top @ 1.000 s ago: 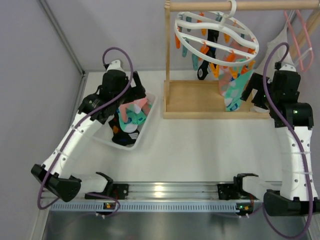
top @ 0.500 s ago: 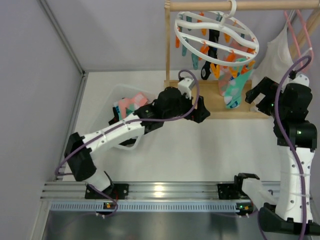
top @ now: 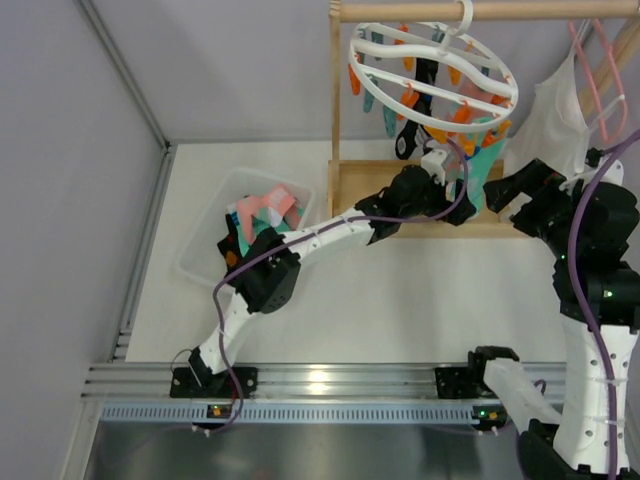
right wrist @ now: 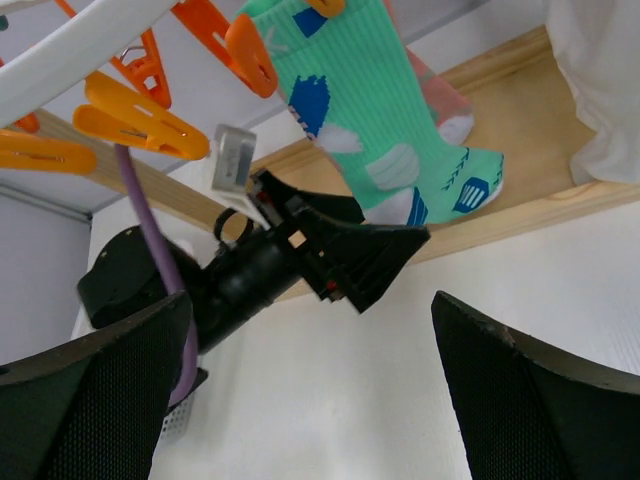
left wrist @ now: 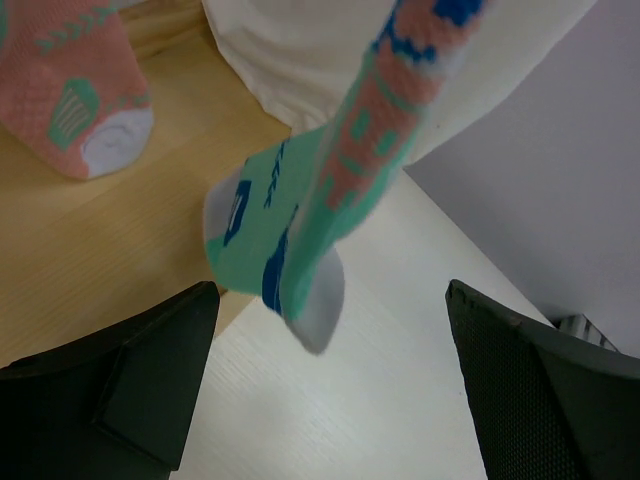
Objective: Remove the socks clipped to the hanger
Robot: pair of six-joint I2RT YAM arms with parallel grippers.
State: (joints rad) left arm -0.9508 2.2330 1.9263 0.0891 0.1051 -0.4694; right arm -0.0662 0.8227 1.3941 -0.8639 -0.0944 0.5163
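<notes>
Left wrist view shows you why that arm is stretched so far: your left gripper (left wrist: 328, 300) has its fingers spread fully wide on either side of the toe of the teal sock with coral and blue marks (left wrist: 300, 230). The sock hangs between them, as far as I can tell touching neither, so nothing is held. That sock is pinned by the orange clips (right wrist: 130, 120) of the round white plastic drying hanger (top: 511, 80), which hooks over the wooden rail (top: 400, 10) above the far right part of the desk. A coral sock with teal patches (left wrist: 70, 100) hangs just beside it, and a black sock (top: 405, 145) hangs under the hanger's left side. From the top external view, your right gripper (right wrist: 310, 297) sits just right of the teal sock, also fully open and empty. I judge it is waiting there to steady the hanger or work a clip while the left pulls down. Loose socks (top: 265, 212) already lie in the clear plastic bin (top: 205, 255) toward the left edge, probably the drop-off. Below the socks is the flat wooden stand base (left wrist: 130, 250), with a white cloth garment (left wrist: 300, 50) draped near the right edge. The white desk (top: 380, 300) looks smooth and matt, boxed in by plain grey walls (top: 250, 70).
</notes>
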